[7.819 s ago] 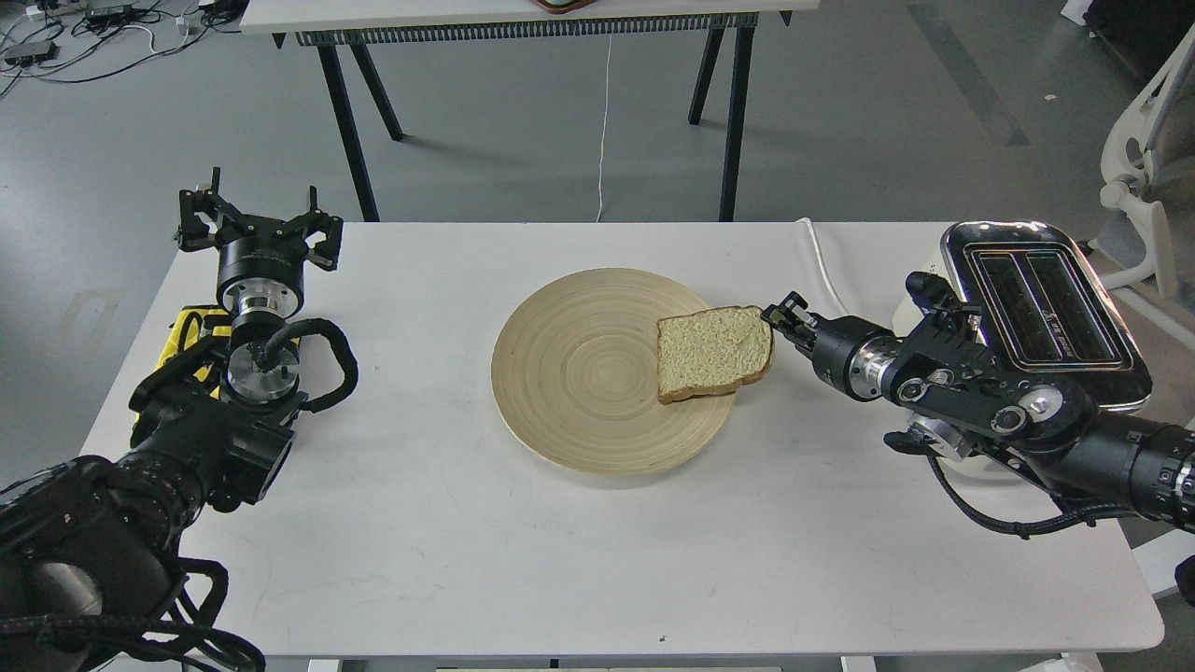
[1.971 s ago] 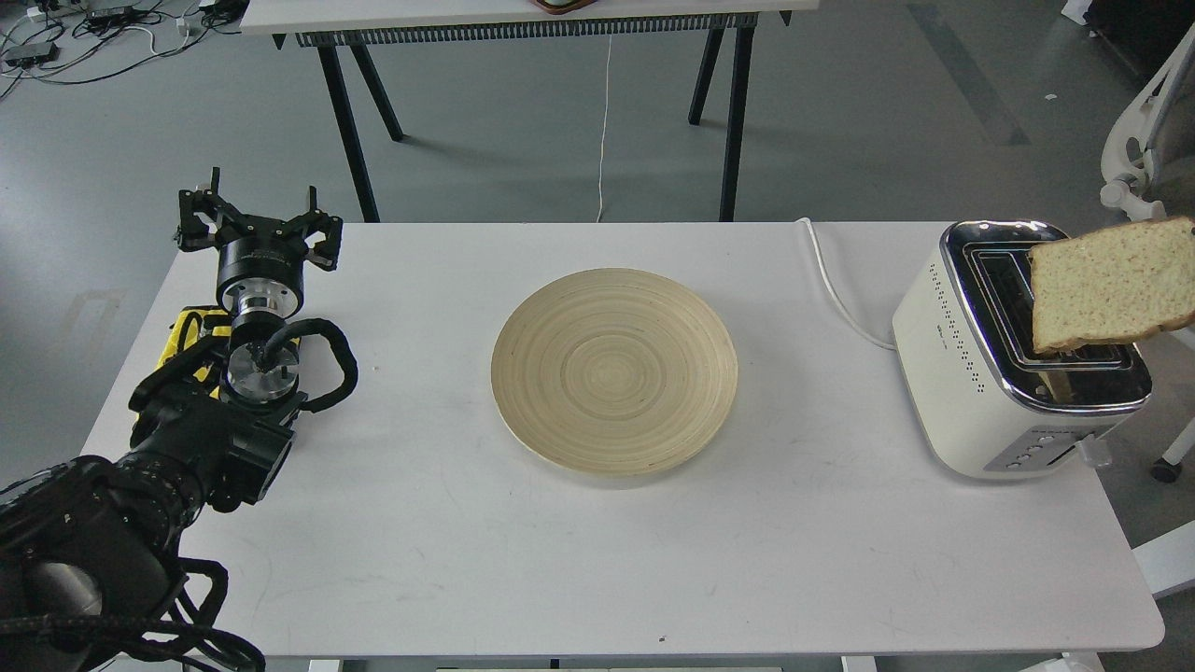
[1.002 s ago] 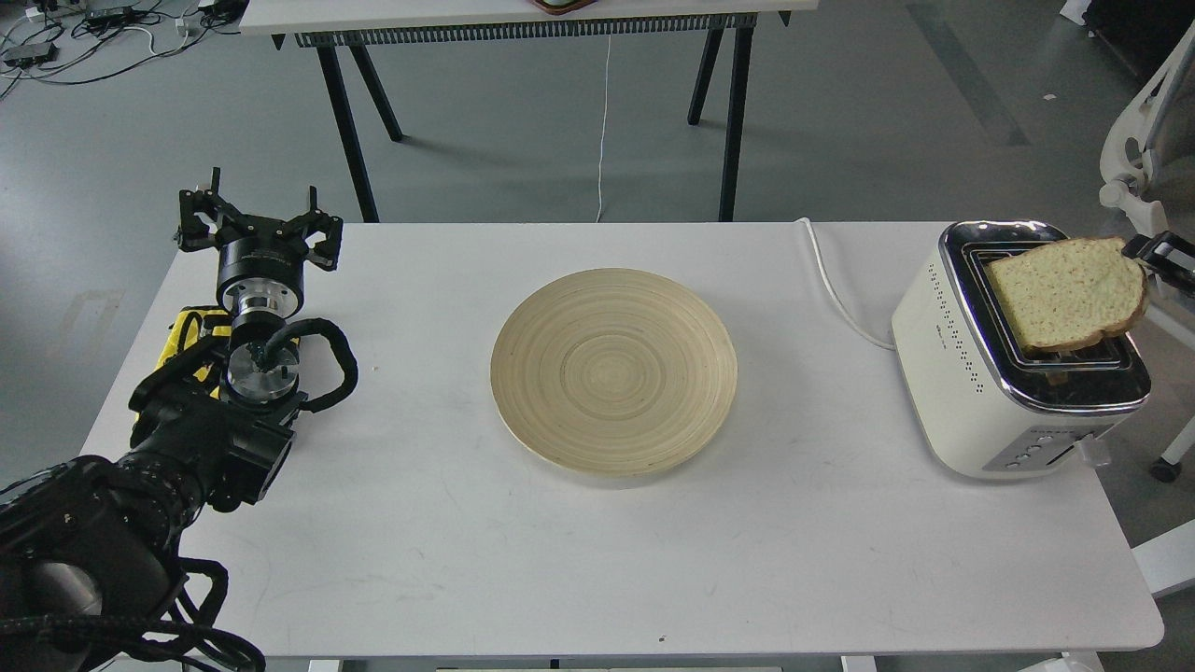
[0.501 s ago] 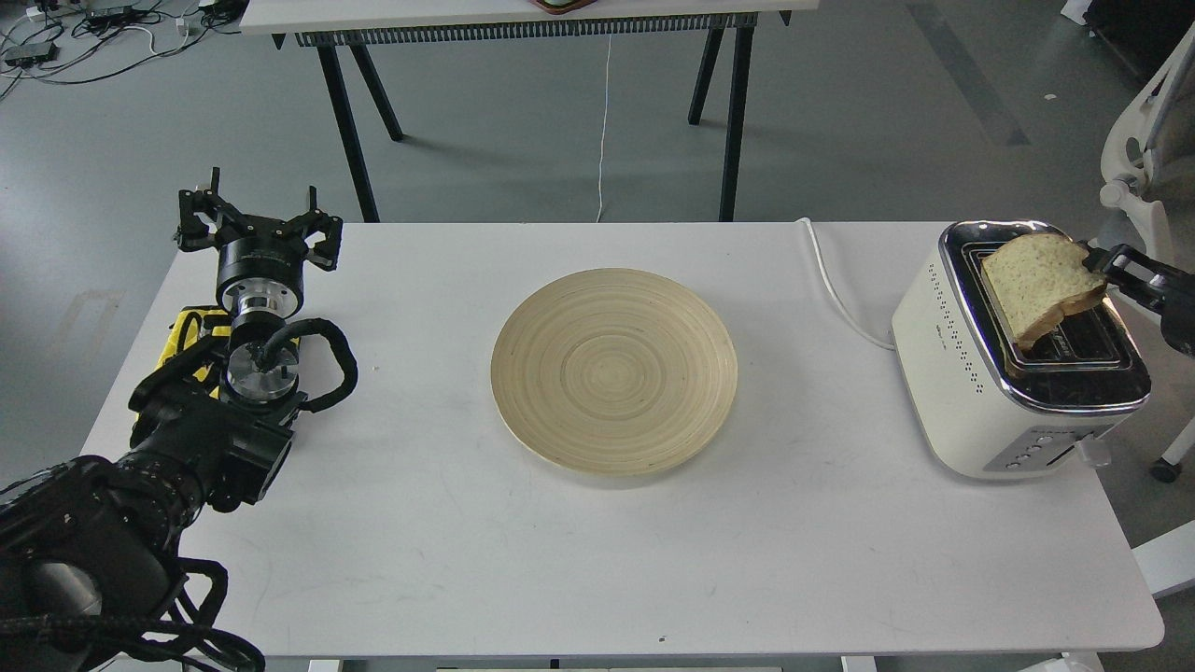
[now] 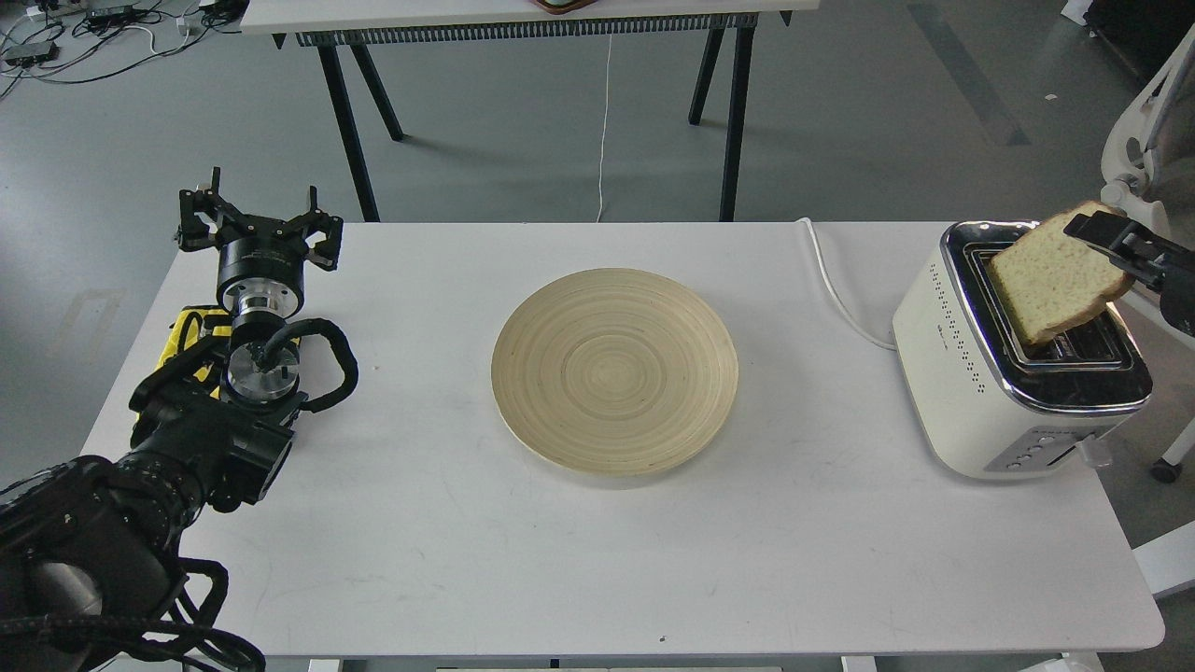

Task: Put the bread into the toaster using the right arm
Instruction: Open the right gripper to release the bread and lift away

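The bread (image 5: 1053, 276) is a pale speckled slice held tilted over the chrome top of the cream-white toaster (image 5: 971, 373) at the table's right end. Its lower corner sits at or in the left slot. My right gripper (image 5: 1109, 245) comes in from the right edge and is shut on the slice's upper right crust. My left gripper (image 5: 257, 224) rests at the table's far left, its black fingers spread open and empty.
A round wooden plate (image 5: 614, 370) sits empty at the table's middle. A white cord (image 5: 836, 289) runs from the toaster to the back edge. A second table's legs (image 5: 728, 112) stand behind. A white chair (image 5: 1139, 168) is at the right.
The right gripper has moved well up and across from the plate with the bread, which now stands more upright over the toaster's slot. The left arm has not moved.
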